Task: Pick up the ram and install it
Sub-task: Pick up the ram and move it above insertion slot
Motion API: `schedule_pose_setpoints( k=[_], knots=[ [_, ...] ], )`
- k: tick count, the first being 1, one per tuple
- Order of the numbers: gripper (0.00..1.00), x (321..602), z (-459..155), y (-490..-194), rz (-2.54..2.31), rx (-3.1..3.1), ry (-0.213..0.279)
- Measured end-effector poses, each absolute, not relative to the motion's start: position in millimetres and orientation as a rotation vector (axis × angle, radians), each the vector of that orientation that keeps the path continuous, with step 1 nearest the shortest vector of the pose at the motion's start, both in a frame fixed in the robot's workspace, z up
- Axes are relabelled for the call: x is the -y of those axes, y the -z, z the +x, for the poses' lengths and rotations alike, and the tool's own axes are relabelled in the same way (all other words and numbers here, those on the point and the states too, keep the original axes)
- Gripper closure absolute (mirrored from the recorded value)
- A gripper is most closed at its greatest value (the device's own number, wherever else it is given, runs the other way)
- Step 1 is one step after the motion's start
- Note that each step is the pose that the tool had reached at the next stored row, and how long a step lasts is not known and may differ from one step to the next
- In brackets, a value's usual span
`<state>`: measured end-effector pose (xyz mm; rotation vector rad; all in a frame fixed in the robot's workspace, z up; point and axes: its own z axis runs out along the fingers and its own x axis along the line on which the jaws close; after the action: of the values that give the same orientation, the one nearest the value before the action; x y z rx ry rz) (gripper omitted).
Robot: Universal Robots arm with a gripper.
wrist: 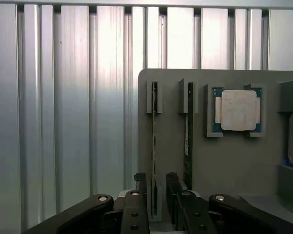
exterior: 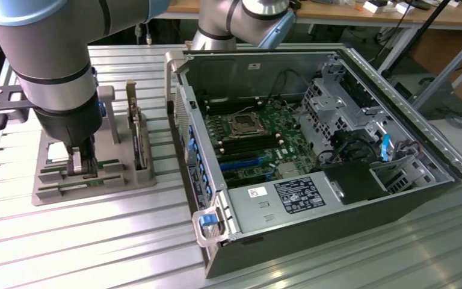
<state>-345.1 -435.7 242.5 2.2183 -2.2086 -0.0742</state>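
tool (wrist: 156,179) straddles ram (wrist: 154,141) in holder (wrist: 224,161)

tool fingers (wrist: 140,187) stand at a narrow spread on either side of the ram, which sits on edge in its slot in the grey holder. they seem just short of touching it, though the gap is hard to judge. a second stick (wrist: 188,131) stands in the next slot, and beside it a processor (wrist: 239,110) lies flat in a pocket. in the exterior view the arm (exterior: 55,72) hangs over the holder on the ribbed tabletop (exterior: 94,241), with the open case (exterior: 239,75) at that view's right.
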Motion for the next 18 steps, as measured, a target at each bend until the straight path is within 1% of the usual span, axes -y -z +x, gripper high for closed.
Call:
schedule_pose_setpoints(
  k=[18],
  knots=[
    [0.7,437.1,-346.8,-231.7,2.219,2.208,0.074]
  ],
)
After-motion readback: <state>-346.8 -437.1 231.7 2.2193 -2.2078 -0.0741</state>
